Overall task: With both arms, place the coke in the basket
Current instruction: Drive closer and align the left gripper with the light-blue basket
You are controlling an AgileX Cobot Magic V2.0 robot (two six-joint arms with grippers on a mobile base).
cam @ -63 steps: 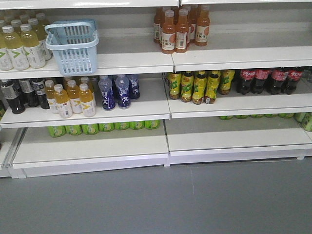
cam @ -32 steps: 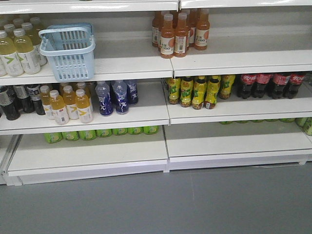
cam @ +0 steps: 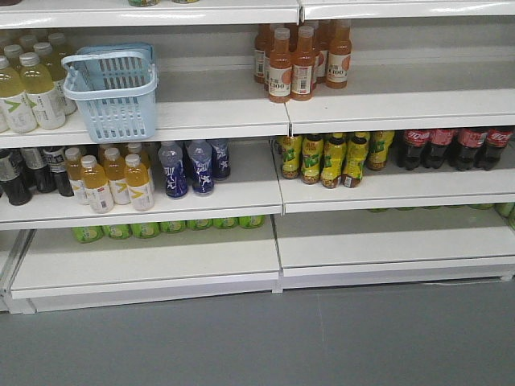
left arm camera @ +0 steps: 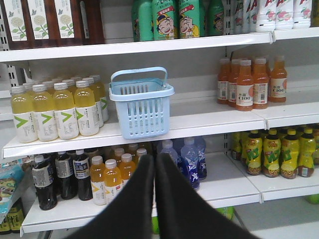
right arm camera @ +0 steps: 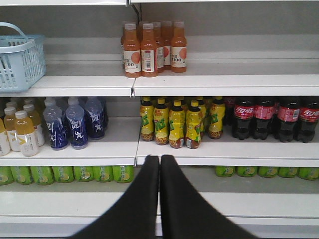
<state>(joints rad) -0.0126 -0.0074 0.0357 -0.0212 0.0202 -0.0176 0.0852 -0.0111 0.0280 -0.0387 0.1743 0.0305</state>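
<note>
The light blue basket [cam: 113, 92] stands on the upper shelf at the left, beside pale yellow bottles; it also shows in the left wrist view as the basket [left arm camera: 142, 102] and at the left edge of the right wrist view as the basket [right arm camera: 17, 57]. No coke can is in view. My left gripper [left arm camera: 155, 157] is shut and empty, held well in front of the shelves and below the basket. My right gripper [right arm camera: 159, 158] is shut and empty too, facing the yellow-green bottles. Neither arm shows in the front view.
Dark cola bottles with red labels [cam: 451, 147] stand on the middle shelf at the right. Orange bottles [cam: 302, 60] stand on the upper shelf, blue bottles [cam: 189, 165] and yellow-green bottles [cam: 330, 157] on the middle shelf. Green cans [cam: 161, 227] line the lower shelf. Grey floor [cam: 322, 338] lies in front.
In the front view the whole shelf scene has drifted slightly downward as the camera moved. Nothing on the shelves has moved.
</note>
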